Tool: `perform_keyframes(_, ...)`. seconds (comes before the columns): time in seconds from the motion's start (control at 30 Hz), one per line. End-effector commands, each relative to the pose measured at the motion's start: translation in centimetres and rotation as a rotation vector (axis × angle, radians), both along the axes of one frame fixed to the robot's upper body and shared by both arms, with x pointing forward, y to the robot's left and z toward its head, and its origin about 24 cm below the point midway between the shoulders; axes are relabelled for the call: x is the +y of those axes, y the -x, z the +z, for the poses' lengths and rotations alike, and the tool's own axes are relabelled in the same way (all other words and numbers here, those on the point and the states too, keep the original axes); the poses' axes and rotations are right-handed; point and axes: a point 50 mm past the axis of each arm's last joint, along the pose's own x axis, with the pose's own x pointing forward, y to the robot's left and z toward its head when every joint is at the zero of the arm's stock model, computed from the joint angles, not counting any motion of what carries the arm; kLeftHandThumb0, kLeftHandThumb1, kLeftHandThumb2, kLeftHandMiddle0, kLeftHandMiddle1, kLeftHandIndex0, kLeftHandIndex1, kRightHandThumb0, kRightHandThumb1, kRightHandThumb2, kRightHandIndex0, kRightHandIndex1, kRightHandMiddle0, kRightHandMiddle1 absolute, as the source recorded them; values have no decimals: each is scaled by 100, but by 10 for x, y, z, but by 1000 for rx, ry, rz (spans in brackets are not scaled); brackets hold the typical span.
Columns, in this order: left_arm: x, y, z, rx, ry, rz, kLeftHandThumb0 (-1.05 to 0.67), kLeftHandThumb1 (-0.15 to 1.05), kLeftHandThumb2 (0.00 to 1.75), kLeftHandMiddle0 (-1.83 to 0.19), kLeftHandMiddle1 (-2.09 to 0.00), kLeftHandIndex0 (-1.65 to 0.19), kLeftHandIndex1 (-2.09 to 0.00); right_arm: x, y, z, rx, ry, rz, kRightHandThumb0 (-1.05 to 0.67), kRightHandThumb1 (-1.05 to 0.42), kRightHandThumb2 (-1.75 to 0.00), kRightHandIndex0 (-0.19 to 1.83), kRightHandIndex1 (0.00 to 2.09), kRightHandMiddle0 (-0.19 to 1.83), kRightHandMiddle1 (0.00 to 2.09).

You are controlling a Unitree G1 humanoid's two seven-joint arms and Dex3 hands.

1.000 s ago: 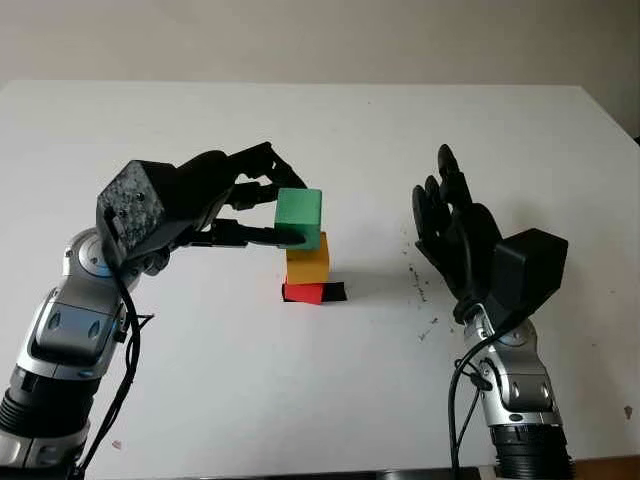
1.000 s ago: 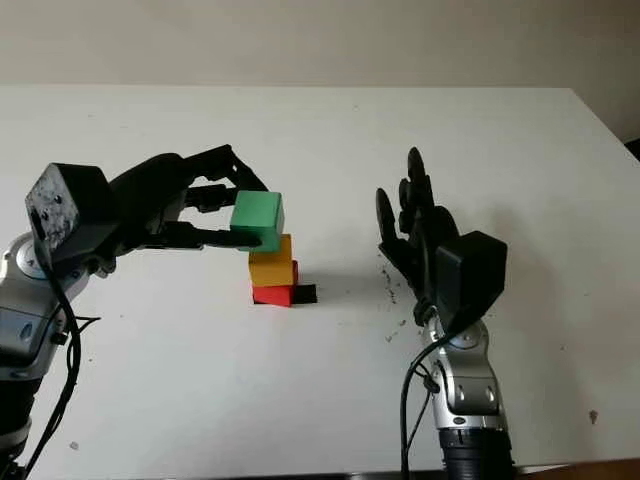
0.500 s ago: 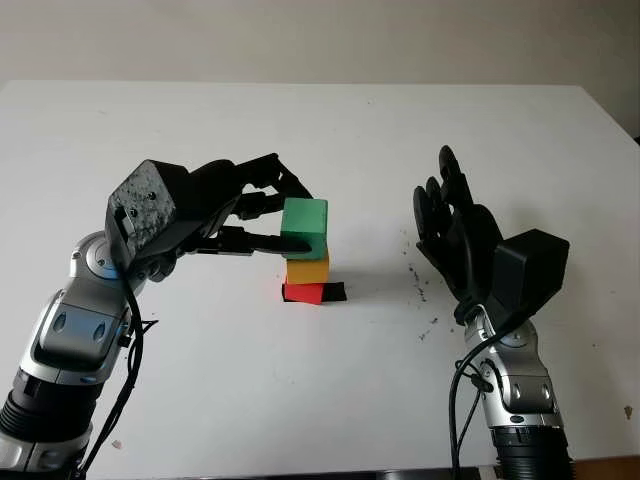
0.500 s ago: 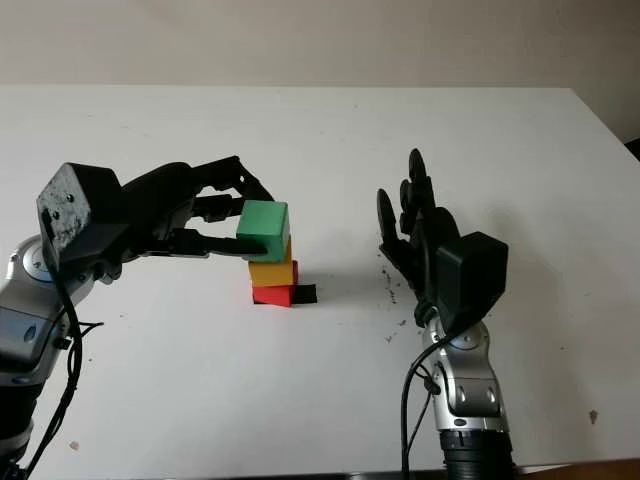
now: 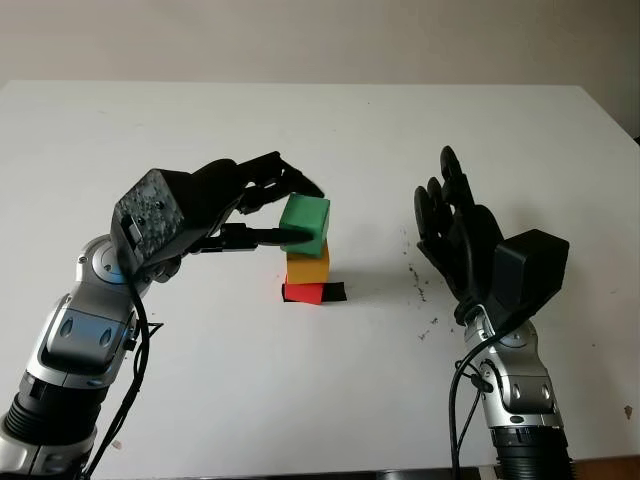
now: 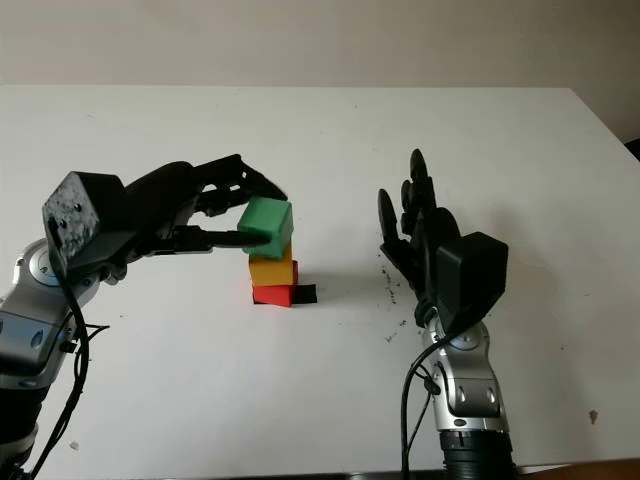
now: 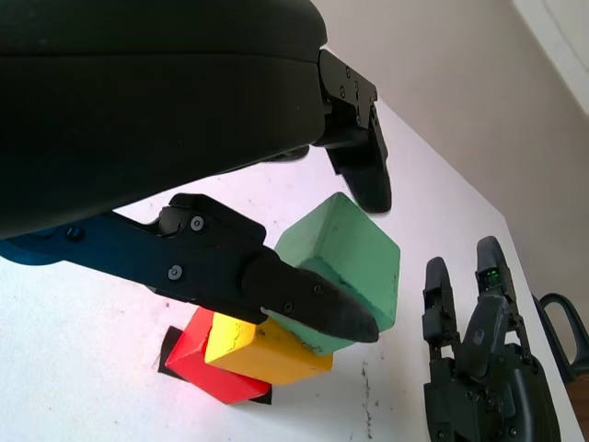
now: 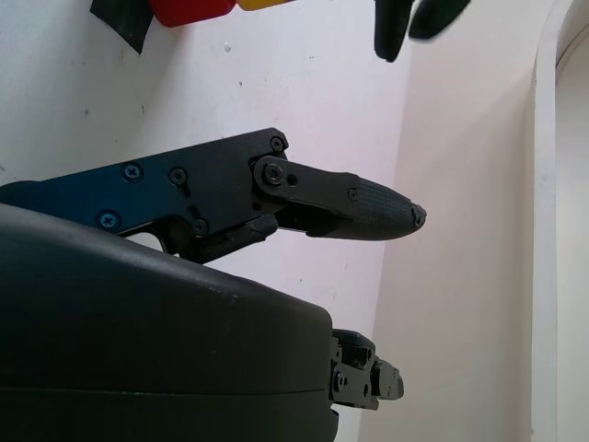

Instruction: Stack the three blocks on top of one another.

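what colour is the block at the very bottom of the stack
Red, under the yellow block; the left eye view shows it best.

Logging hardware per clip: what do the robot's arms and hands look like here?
Both arms are silver-grey metal segments with black joint bands and loose black cables along them. Each wrist carries a boxy black housing; the left one looks speckled. The left hand and right hand are black, with three jointed fingers, visible screws and ribbed fingertips.

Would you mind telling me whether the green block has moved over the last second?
Yes. The green block, held by the left hand, has come down onto the yellow block and now sits tilted.
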Motion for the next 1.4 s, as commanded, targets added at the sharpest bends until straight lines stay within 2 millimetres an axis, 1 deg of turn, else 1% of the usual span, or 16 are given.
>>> perform_keyframes(0.0, -1, 2, -1, -6, -7, -11, -51, 101, 5, -10, -4, -11, -47, 1, 1, 4, -23, 4, 2, -52, -105, -55, -6, 6, -5, 6)
perform_keyframes(0.07, -1, 1, -2, -5, -10, -13, -51, 101, 5, -9, -5, -12, -37, 1, 2, 5, -22, 2, 2, -52, -105, -55, -7, 6, -6, 5)
perform_keyframes(0.2, 0, 2, -2, -5, -18, -25, -52, 101, 5, -8, -5, -10, -27, 0, 2, 5, -25, 3, 1, -53, -105, -54, -7, 6, -6, 5)
perform_keyframes(0.27, 1, 3, -2, -5, -15, -33, -53, 100, 5, -5, -4, -9, -19, 0, 1, 5, -24, -3, -4, -53, -105, -54, -6, 6, -5, 6)
perform_keyframes(0.37, 3, 6, -1, -17, -21, -46, -56, 100, 5, -2, -4, -6, -14, 0, 1, 4, -21, -2, -2, -53, -105, -54, -7, 6, -6, 5)
perform_keyframes(0.53, 10, 13, 3, -25, -16, -71, -66, 102, 6, 2, -3, 0, -8, 0, 0, 3, -20, 2, -7, -53, -105, -53, -6, 6, -4, 6)
perform_keyframes(0.57, 12, 16, 4, -19, -9, -75, -71, 103, 7, 4, -3, 1, -7, 0, 0, 3, -19, 4, -8, -53, -105, -53, -5, 6, -4, 6)
perform_keyframes(0.67, 18, 23, 7, 0, 46, -78, -78, 104, 7, 8, -3, 5, -5, 0, 0, 3, -22, 8, -8, -53, -105, -53, -5, 6, -4, 6)
perform_keyframes(0.87, 31, 40, 19, -7, 164, -62, -82, 102, 5, 10, -4, 6, -5, -1, -1, 2, -23, 2, 1, -53, -105, -54, -6, 6, -4, 6)
perform_keyframes(0.97, 37, 43, 27, -50, 208, -29, -84, 102, 5, 10, -5, 9, -4, -2, -2, 2, -22, 8, 0, -54, -105, -53, -5, 6, -4, 6)
perform_keyframes(1.03, 41, 44, 31, -92, 247, 8, -89, 104, 13, 10, -5, 11, -4, -1, -3, 2, -21, 7, 2, -54, -105, -53, -5, 6, -4, 6)
perform_keyframes(1.1, 46, 43, 32, -114, 341, 61, -90, 105, 28, 5, -6, 8, -6, -1, -3, 1, -20, 5, 6, -53, -105, -54, -6, 6, -4, 5)
perform_keyframes(1.17, 53, 37, 27, -147, 451, 132, -89, 105, 38, 1, -7, 4, -7, 0, -4, 1, -18, -2, 8, -53, -105, -54, -6, 6, -5, 5)
perform_keyframes(1.23, 61, 26, 15, -180, 543, 221, -81, 105, 50, -2, -7, 0, -7, 2, -5, 2, -17, -8, 5, -53, -105, -54, -5, 6, -4, 6)
perform_keyframes(1.3, 72, 9, -5, -191, 637, 323, -76, 105, 54, 0, -5, 0, -6, 4, -5, 1, -18, -20, 1, -53, -105, -54, -5, 6, -4, 6)
perform_keyframes(1.37, 79, -3, -23, -182, 678, 403, -75, 105, 56, 7, -2, 3, -4, 6, -6, 1, -17, -35, 3, -52, -105, -56, -7, 5, -6, 5)
